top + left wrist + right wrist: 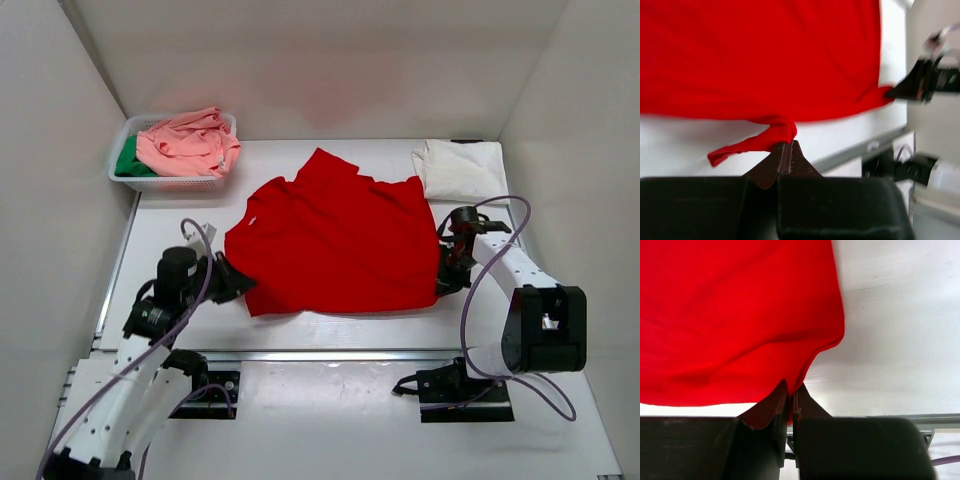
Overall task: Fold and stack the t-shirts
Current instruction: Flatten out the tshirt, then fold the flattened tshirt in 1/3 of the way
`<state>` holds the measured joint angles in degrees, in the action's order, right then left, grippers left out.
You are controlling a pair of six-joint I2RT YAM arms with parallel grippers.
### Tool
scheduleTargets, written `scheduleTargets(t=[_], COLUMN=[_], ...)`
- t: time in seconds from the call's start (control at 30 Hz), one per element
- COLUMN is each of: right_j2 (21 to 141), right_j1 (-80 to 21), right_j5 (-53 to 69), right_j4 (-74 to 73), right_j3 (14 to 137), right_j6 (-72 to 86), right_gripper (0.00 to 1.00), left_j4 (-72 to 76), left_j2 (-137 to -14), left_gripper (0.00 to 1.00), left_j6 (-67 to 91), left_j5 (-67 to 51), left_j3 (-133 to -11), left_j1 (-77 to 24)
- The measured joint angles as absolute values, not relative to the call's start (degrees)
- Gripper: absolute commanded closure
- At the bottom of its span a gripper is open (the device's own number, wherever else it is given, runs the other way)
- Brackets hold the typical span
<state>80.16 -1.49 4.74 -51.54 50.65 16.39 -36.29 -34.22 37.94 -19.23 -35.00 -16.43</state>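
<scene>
- The red t-shirt (pixel 335 245) is spread across the middle of the tabletop (pixel 300 335).
- Its near-left corner is clenched by the left fingers (pixel 782 155).
- Its near-right edge is pinched by the right fingers (pixel 784 396).
- The cream-white t-shirt (pixel 462 168) is laid at the far right.
- The salmon-pink t-shirt (pixel 190 140) and green t-shirt (pixel 128 160) are heaped in the basket (pixel 165 184).

Left arm (pixel 150 320) extends forward, wrist turned inward toward centre. Left gripper (pixel 232 282) closed, jaws pinching the near-left corner of the red t-shirt (pixel 340 240). Right arm (pixel 505 265) folded at the elbow, forearm angled inward. Right gripper (pixel 447 272) closed, pinching the shirt's near-right corner.
</scene>
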Motion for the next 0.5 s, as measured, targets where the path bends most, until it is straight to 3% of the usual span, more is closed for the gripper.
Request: scheduleTargets(t=[0.2, 0.5], right_j2=[80.6, 84.8], right_j1=[-0.6, 2.2], right_j5=[5.6, 6.7], right_j4=[-51.1, -50.5], right_j3=[50.8, 55.3], right_j6=[15.8, 15.0], right_gripper=[1.00, 1.00], left_j4=[-25.9, -20.4], left_j2=[-50.2, -62.7], left_gripper=[1.00, 1.00], left_j6=[36.9, 33.6], left_j5=[-15.7, -13.9], left_j3=[-44.3, -49.5], left_j1=[-15.7, -14.5])
